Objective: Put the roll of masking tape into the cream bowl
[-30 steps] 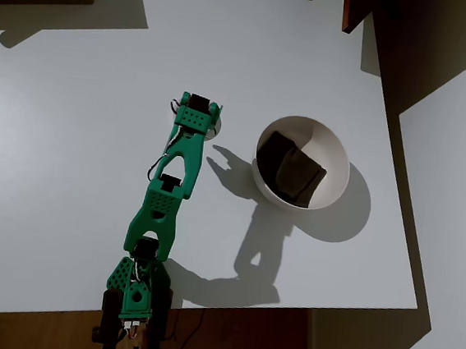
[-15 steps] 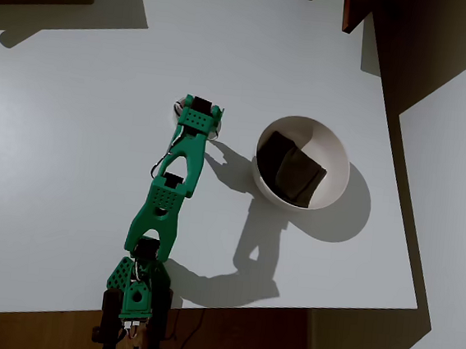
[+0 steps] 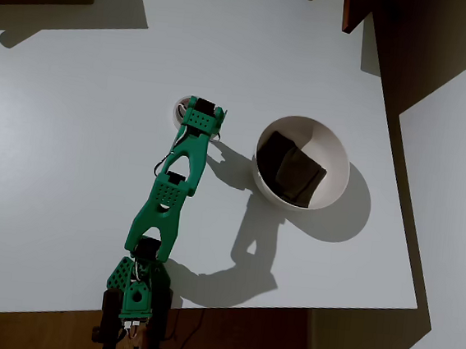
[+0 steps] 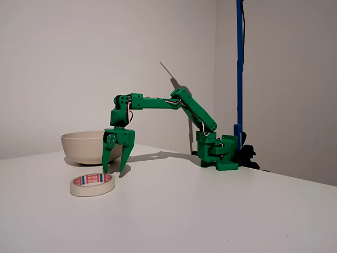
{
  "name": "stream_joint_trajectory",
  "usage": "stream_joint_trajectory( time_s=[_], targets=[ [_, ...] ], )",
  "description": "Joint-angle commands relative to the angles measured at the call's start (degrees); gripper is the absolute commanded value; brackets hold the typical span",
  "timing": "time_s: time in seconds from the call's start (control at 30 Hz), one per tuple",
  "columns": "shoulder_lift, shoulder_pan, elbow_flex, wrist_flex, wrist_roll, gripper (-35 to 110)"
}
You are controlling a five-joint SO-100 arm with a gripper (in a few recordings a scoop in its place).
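One flat off-white ring of masking tape (image 4: pixel 92 184) lies on my white table (image 4: pixel 210 211), lower left of the fixed view; my green claw (image 4: pixel 116 169) hangs spread apart behind it, near the round cream bowl (image 4: pixel 84 146).

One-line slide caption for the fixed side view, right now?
Green arm's open gripper points down beside the roll of masking tape lying flat on the white table, cream bowl behind.

Matt white table (image 4: pixel 210 221), smooth cream bowl (image 4: pixel 84 145).
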Motion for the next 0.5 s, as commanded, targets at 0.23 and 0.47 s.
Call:
stream_joint_trajectory(
  time_s=[0.23,0.47],
  targets=[
    [1.4,-0.2,-8.9,3.0,1.2,16],
    [0.6,-1.7,-9.0,3.7,1.7,16]
  ],
)
